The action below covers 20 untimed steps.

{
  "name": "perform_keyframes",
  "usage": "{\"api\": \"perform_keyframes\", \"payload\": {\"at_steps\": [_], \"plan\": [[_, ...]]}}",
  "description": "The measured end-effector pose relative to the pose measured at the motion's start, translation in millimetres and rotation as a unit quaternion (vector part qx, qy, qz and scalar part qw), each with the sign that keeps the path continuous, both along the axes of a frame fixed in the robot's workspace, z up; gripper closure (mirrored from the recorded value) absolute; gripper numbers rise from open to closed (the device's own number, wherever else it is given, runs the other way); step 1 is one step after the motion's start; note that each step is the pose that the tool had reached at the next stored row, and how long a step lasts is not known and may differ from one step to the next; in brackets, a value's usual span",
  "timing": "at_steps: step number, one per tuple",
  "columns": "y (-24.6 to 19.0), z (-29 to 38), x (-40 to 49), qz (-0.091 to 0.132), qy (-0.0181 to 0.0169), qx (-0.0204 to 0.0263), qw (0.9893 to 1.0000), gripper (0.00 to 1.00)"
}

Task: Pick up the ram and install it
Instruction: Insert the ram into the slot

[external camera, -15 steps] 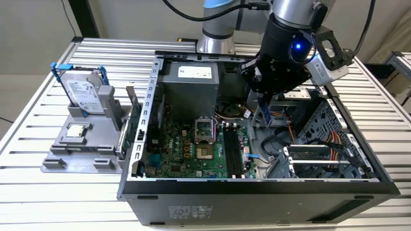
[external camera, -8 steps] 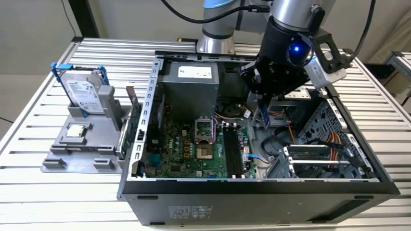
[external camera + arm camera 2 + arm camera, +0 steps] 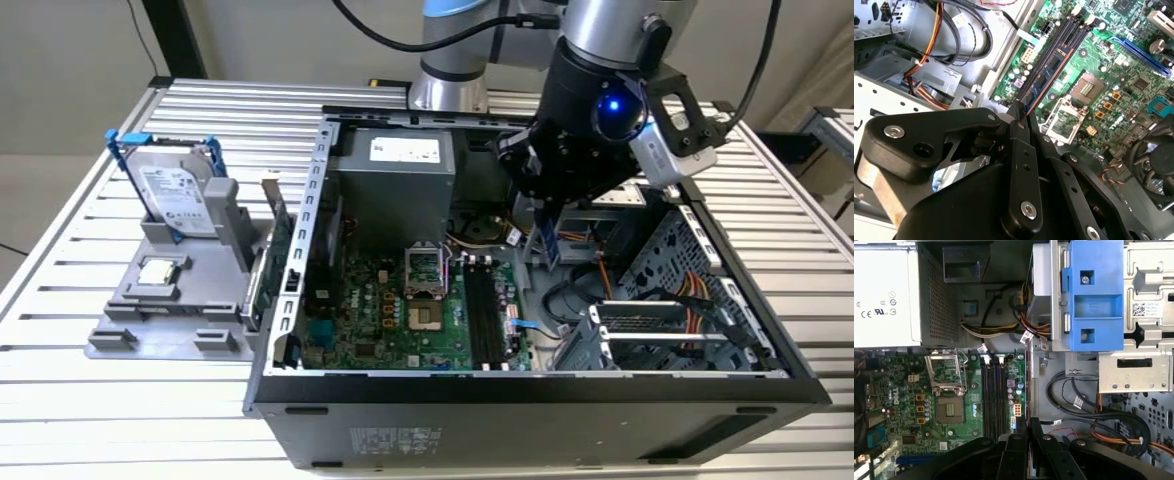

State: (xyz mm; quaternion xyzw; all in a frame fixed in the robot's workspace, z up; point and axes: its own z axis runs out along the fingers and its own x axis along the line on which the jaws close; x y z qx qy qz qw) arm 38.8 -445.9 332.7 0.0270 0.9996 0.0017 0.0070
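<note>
My gripper hangs inside the open computer case, shut on the ram, a thin bluish stick pointing down from the fingers. In the first wrist view the ram is seen edge-on, running out from the gripper just beside the motherboard's edge. The black memory slots lie a little to one side of it. In the second wrist view the ram stretches from the gripper toward the slots. In the exterior view the slots sit lower and to the left of the ram.
The grey power supply fills the case's back corner, and the processor socket lies beside the slots. A drive cage and cables crowd the exterior view's right. Outside, a grey fixture holds a hard drive and a small chip.
</note>
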Motion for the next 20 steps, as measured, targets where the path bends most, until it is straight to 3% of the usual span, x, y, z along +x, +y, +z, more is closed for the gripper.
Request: {"api": "perform_keyframes", "payload": {"at_steps": [12,20], "plan": [[-4.4,-4.5,-6.8,-0.001,-0.0005,-0.0001,1.0,1.0],[-9.9,-14.7,-8.5,-0.001,-0.0005,0.0,1.0,1.0]]}}
